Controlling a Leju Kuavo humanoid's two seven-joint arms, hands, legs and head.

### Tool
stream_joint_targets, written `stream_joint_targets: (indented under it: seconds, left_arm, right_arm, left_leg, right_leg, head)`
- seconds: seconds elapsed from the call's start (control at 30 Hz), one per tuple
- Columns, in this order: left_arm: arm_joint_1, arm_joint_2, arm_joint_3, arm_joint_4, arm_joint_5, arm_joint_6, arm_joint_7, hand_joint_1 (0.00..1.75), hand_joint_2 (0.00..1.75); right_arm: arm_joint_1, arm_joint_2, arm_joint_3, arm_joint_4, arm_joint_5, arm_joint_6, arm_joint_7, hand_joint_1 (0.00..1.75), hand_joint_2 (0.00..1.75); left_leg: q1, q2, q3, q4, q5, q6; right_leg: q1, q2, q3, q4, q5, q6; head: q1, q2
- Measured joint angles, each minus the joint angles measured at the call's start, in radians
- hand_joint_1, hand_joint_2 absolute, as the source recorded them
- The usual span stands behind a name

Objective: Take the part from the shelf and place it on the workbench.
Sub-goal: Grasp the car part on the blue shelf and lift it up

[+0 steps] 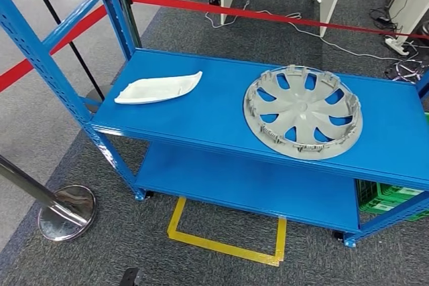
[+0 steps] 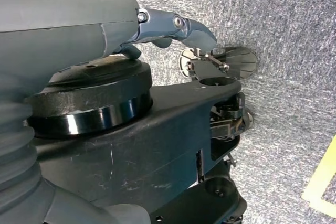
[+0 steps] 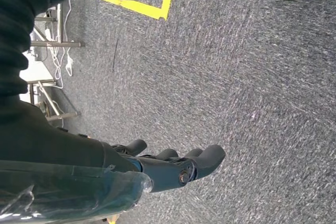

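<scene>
The part is prob the grey hubcap, lying flat on the top board of the blue shelf, toward the right end, ribbed inner side facing up w/ clips round the rim. Nothing touches it. Well apart from it, on the left of the same board, lies a white curved plastic piece, also flat, could be a part too tbh.

Lower board of the shelf is blue as well. A green crate sits on the floor at the right, partly behind the shelf leg. On the grey carpet just near of the shelf there's a yellow tape square. Near left stands a chrome post base w/ its pole leaning across the corner. Red barrier tape runs across behind the shelf, far side, w/ white cables and table legs beyond it.

Hands: both hang down over carpet in the wrist views. Right hand has its fingers stretched out fairly straight, side by side, holding nothing, so it's open. Left hand: fingers extended w/ nothing in them as far as I can see, but much of it is hidden, so can't tell 100%.
</scene>
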Motion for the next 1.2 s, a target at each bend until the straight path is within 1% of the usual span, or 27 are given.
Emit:
stream_joint_targets:
  seconds: [0.93,1.1,1.2]
  left_arm:
    - [0.0,0.0,0.001,0.0,-0.008,0.0,0.0,0.0,1.75]
    - [0.0,0.0,0.002,0.0,-0.006,-0.001,-0.002,0.0,1.75]
    - [0.002,0.0,0.005,0.0,0.001,-0.002,-0.011,0.0,1.75]
  right_arm:
    - [0.0,0.0,0.0,0.0,-0.004,0.002,-0.006,0.0,1.75]
    - [0.001,0.0,0.001,0.0,0.001,0.015,-0.06,0.0,1.75]
    - [0.002,0.0,0.007,0.0,0.009,0.018,-0.142,0.0,1.75]
  left_leg:
    - [0.0,0.0,0.0,0.0,0.0,0.0]
    - [0.0,0.0,0.0,0.0,0.0,0.0]
    - [0.0,0.0,0.0,0.0,0.0,0.0]
  right_leg:
    - [0.0,0.0,0.0,0.0,0.0,0.0]
    - [0.0,0.0,0.0,0.0,0.0,0.0]
    - [0.0,0.0,0.0,0.0,0.0,0.0]
  head:
    - [0.0,0.0]
    - [0.0,0.0]
    - [0.0,0.0]
